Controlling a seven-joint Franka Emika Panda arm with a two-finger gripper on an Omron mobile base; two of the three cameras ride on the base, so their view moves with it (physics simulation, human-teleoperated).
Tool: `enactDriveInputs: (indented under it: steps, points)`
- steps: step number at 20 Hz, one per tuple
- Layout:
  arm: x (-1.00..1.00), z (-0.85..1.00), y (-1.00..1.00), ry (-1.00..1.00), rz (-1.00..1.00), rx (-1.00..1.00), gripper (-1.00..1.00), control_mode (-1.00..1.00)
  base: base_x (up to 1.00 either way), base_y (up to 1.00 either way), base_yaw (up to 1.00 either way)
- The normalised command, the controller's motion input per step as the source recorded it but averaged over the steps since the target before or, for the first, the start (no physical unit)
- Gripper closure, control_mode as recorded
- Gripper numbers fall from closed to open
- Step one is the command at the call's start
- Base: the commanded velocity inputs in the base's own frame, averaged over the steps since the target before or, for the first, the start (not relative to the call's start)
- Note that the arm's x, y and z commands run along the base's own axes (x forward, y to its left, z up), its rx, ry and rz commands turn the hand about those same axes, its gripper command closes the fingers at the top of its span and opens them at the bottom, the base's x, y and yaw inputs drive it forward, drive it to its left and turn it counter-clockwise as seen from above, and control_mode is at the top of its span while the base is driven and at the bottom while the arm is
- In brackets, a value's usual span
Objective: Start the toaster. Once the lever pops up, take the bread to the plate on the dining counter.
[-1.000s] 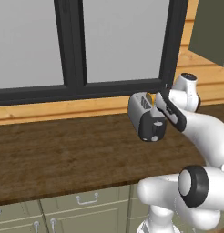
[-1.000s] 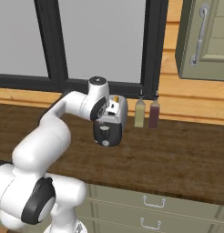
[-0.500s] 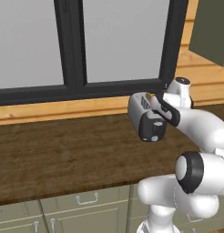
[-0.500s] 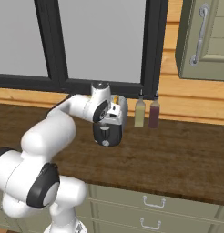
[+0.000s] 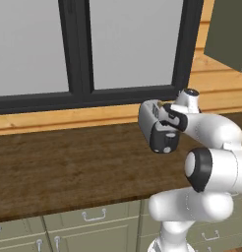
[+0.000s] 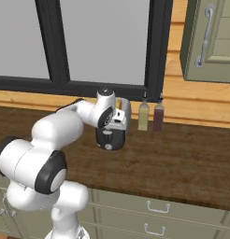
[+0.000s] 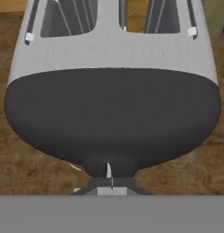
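The toaster [image 5: 157, 125] is standing on the dark wood bench [image 5: 69, 167] below the window, bearing no readable writing. The clenched pincer [image 7: 109, 175] is pressing at its black end panel; bread [image 7: 135, 13] is sitting in one slot.

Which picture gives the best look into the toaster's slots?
The hand view: it looks down on the toaster, both slots open, tan bread in one. From the left and right base views the arm hides its top.
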Motion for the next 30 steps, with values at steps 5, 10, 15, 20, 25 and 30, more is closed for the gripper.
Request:
enactDriveInputs:
  steps: [5, 10, 15, 20, 25, 30]
  points:
    - [0.00, -0.49, 0.00, 0.00, 0.00, 0.00, 1.00, -1.00, 0.00, 0.00, 0.00]
    - [-0.04, -0.68, 0.00, 0.00, 0.00, 0.00, 1.00, -1.00, 0.00, 0.00, 0.00]
    - [-0.08, -0.66, 0.00, 0.00, 0.00, 0.00, 1.00, -1.00, 0.00, 0.00, 0.00]
    - [-0.52, 0.69, -0.08, -0.28, -0.02, 0.00, 1.00, -1.00, 0.00, 0.00, 0.00]
    - [-0.52, 1.00, -0.01, -0.29, -0.06, 0.00, 1.00, -1.00, 0.00, 0.00, 0.00]
    - [-0.10, 1.00, 0.00, -0.13, -0.01, 0.00, 1.00, -1.00, 0.00, 0.00, 0.00]
